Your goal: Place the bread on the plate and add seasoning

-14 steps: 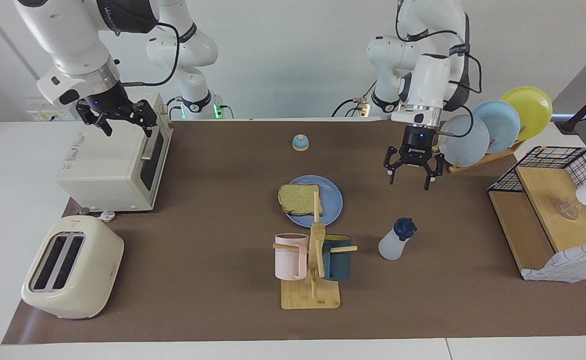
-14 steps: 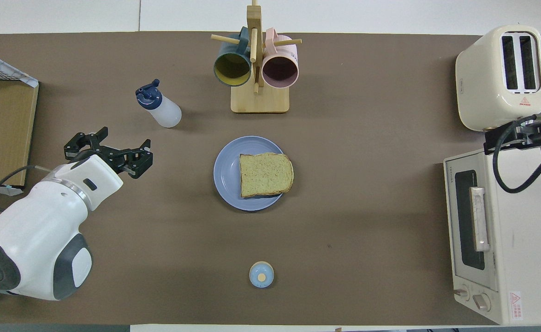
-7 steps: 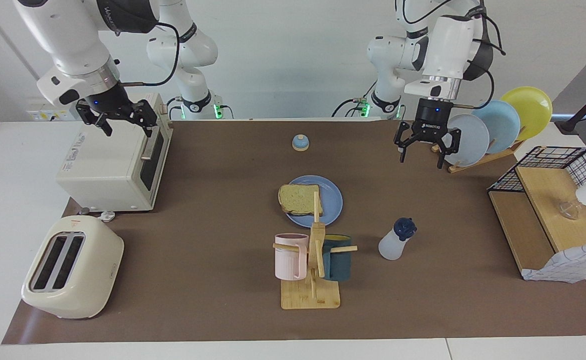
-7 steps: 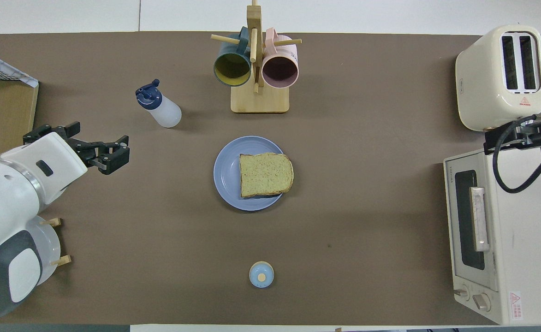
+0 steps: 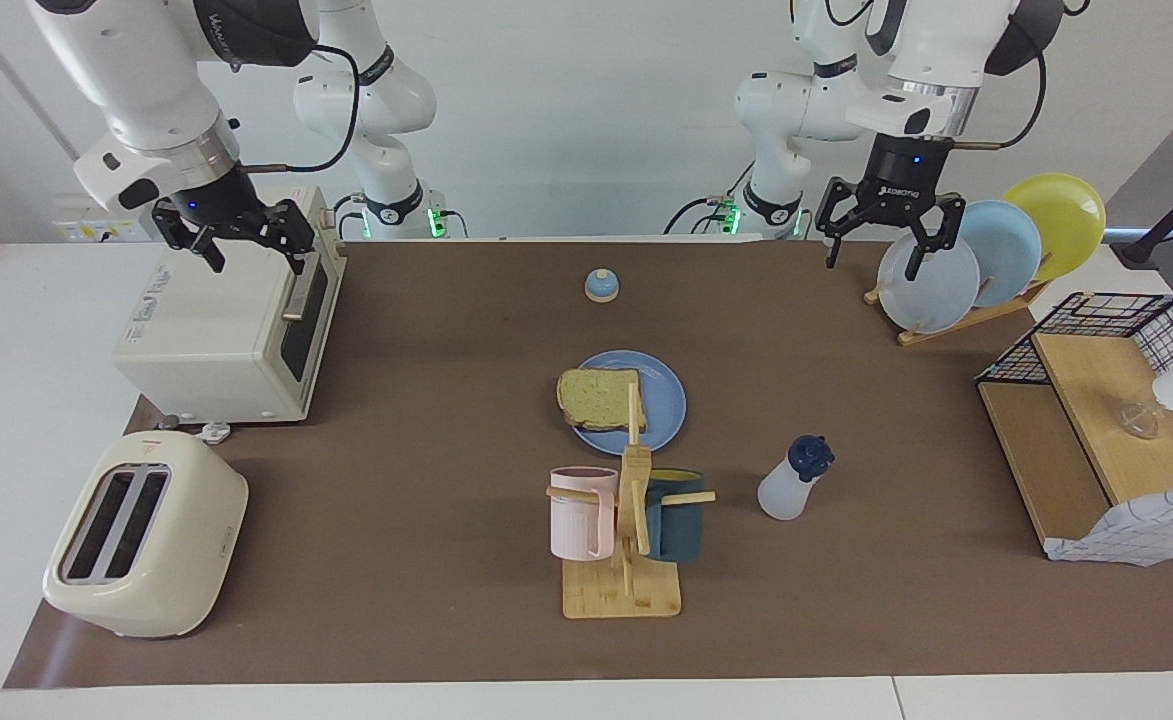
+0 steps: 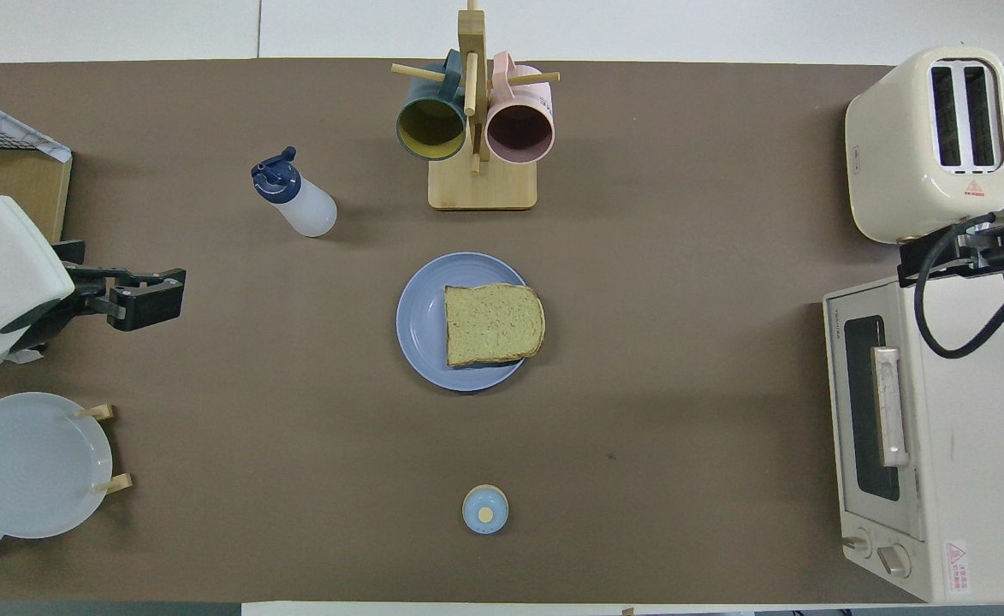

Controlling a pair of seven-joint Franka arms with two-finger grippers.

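Bread (image 5: 601,398) sits on blue plate (image 5: 662,404), mid tabletop, overhanging rim twd right arm's end. Seasoning bottle (image 5: 792,479) upright beside mug rack (image 5: 630,520), nobody on it. Left gripper (image 5: 882,232) up beside plate rack (image 5: 956,318), jaws open, empty. Right gripper (image 5: 236,238) over toaster oven (image 5: 216,335), jaws open too.

A light wooden mug tree (image 5: 629,520) stands midway along the table's edge farthest from the robots, with a pink ribbed mug (image 5: 580,512) and a dark teal mug (image 5: 675,514) hanging on its pegs. Toward the right arm's end from it sits a cream two-slot toaster (image 5: 144,533); nearer the robots than that toaster, a cream toaster oven (image 5: 231,324). A small round blue-topped bell (image 5: 601,286) lies nearer the robots than the tree.
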